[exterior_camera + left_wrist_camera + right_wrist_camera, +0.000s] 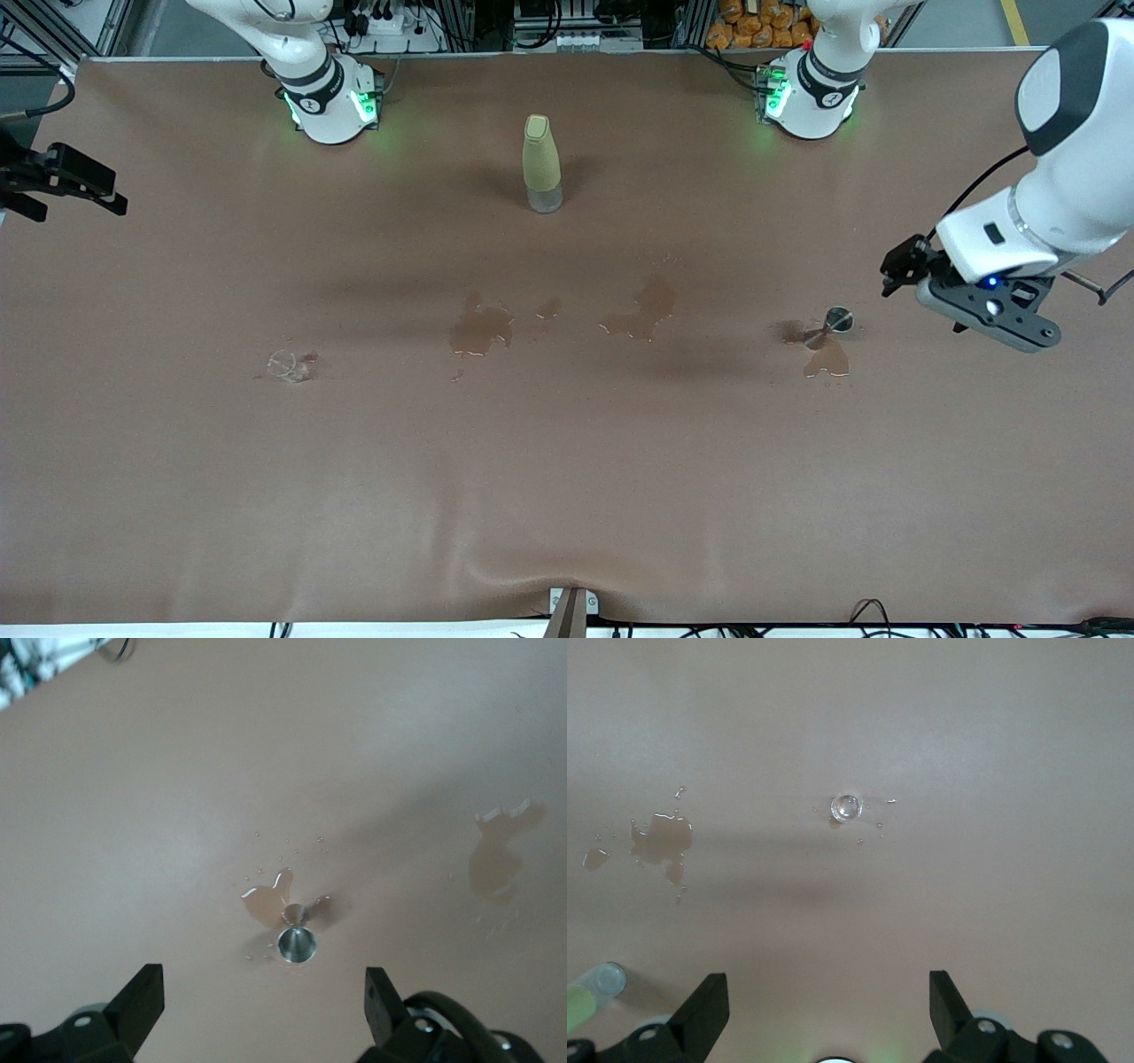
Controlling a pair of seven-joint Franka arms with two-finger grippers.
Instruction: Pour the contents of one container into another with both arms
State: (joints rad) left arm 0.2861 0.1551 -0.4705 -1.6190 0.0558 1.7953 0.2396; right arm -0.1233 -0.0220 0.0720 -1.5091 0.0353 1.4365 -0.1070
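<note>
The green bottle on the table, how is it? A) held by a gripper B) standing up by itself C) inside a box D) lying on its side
B: the green bottle stands upright on the brown table with nothing touching it; the left gripper and the right gripper are both open, out at the table's two ends.

Can't make out any text, labels, brands or numbers anywhere, not on the bottle (542, 163), not on the bench (567, 496).
</note>
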